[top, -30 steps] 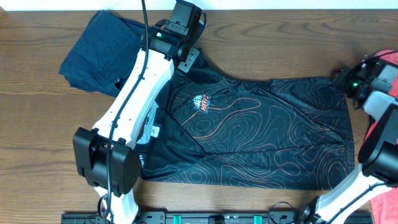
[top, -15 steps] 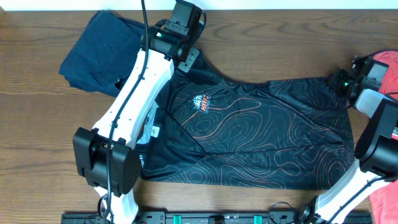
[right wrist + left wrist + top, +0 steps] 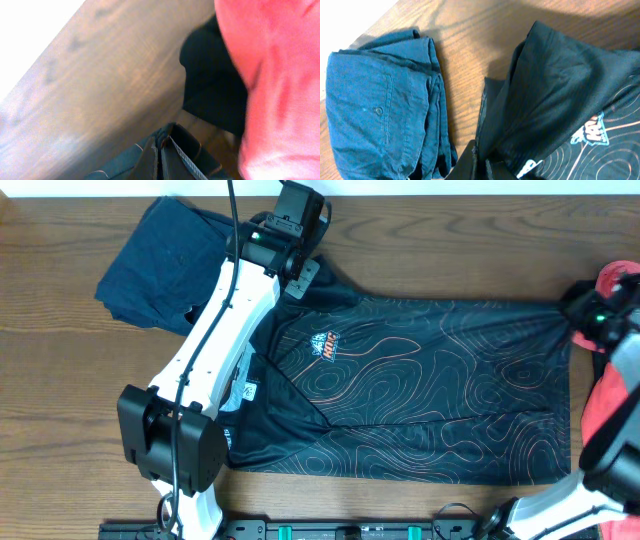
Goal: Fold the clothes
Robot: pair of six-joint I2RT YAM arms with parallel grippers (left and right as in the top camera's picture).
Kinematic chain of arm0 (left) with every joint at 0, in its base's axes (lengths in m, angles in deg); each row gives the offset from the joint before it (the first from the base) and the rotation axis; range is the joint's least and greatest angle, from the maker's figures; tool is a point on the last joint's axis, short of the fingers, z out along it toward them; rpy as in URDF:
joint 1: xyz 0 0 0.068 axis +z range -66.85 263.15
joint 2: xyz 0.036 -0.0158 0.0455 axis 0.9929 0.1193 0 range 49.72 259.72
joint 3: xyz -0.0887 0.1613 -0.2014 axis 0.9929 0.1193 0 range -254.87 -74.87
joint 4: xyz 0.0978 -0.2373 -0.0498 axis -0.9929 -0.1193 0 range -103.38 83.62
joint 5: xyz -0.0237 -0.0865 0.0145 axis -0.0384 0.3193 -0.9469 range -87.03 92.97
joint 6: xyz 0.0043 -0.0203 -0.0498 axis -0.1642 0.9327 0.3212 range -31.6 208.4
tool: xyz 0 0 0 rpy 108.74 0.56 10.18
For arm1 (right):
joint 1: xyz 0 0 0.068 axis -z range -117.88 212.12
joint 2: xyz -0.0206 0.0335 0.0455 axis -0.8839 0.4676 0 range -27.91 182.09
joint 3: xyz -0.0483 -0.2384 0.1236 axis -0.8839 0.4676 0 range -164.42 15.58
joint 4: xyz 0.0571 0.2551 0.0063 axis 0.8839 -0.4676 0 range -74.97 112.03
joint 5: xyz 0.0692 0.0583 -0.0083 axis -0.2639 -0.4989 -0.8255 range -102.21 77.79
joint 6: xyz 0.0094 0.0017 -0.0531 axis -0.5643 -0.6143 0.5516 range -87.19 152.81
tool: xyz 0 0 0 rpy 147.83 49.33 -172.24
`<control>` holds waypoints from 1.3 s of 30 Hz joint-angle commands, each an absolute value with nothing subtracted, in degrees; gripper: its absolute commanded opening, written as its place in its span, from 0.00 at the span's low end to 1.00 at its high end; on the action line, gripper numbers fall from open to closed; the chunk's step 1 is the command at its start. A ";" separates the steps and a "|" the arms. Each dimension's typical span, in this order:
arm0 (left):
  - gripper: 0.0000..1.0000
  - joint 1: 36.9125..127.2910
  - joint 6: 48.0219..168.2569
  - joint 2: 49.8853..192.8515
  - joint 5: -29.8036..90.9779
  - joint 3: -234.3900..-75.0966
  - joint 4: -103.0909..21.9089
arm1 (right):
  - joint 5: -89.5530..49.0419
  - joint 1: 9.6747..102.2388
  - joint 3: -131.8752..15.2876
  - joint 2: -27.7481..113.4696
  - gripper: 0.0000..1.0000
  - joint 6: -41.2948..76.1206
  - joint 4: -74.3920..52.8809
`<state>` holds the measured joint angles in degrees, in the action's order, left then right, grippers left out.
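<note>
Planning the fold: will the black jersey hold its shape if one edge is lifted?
Probably not: the black jersey is partly lifted with soft creases and bunches in the left wrist view, so it likely drapes limply. Its thin fabric looks light; pushed, it may wrinkle or slide on the wooden table.

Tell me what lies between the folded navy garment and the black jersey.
Only bare table separates navy garment and jersey, clearest in left wrist view.
</note>
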<state>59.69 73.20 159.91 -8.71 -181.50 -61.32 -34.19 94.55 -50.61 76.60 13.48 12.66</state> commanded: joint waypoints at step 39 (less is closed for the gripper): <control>0.06 59.71 86.80 156.33 5.56 -180.93 -100.60 | -33.45 103.73 -51.44 64.97 0.02 22.70 -27.90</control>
<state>59.69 85.59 157.51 4.80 -181.47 -98.63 -33.23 103.09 -50.90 66.43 21.57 -27.68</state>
